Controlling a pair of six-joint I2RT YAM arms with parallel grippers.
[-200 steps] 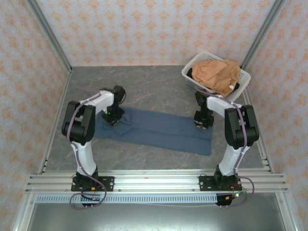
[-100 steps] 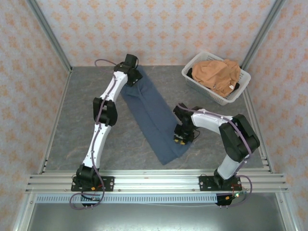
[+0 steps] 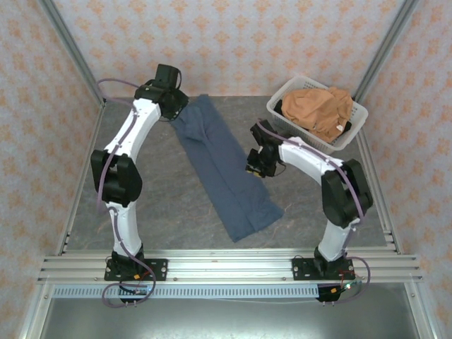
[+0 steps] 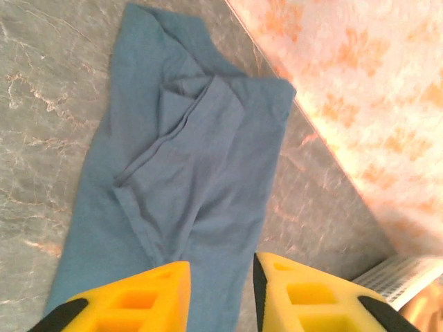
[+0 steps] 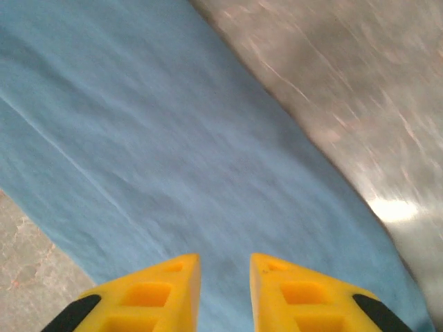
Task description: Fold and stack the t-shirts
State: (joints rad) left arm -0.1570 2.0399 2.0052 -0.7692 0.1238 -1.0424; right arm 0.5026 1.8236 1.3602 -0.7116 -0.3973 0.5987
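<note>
The slate-blue t-shirt [image 3: 226,166] lies flat as a long folded strip, running from the back of the table to the near right. My left gripper [image 3: 171,113] hovers by its far end, open, with nothing between the jaws. In the left wrist view that gripper [image 4: 221,266] looks down on the shirt's creased far end [image 4: 194,159]. My right gripper [image 3: 256,168] is open beside the strip's right edge. The right wrist view has that gripper [image 5: 225,259] above smooth blue cloth [image 5: 173,138]. The orange-tan t-shirt [image 3: 318,109] lies bunched in the basket.
The white lattice basket [image 3: 351,131] stands at the back right corner; its rim [image 4: 405,277] also appears in the left wrist view. Patterned walls close in the grey table [image 3: 141,205] on three sides. Bare table lies left of the strip.
The blue strip was swung from lying crosswise to running front to back. Both grippers have since let go: the left drew off the far end, the right moved up from the near end.
</note>
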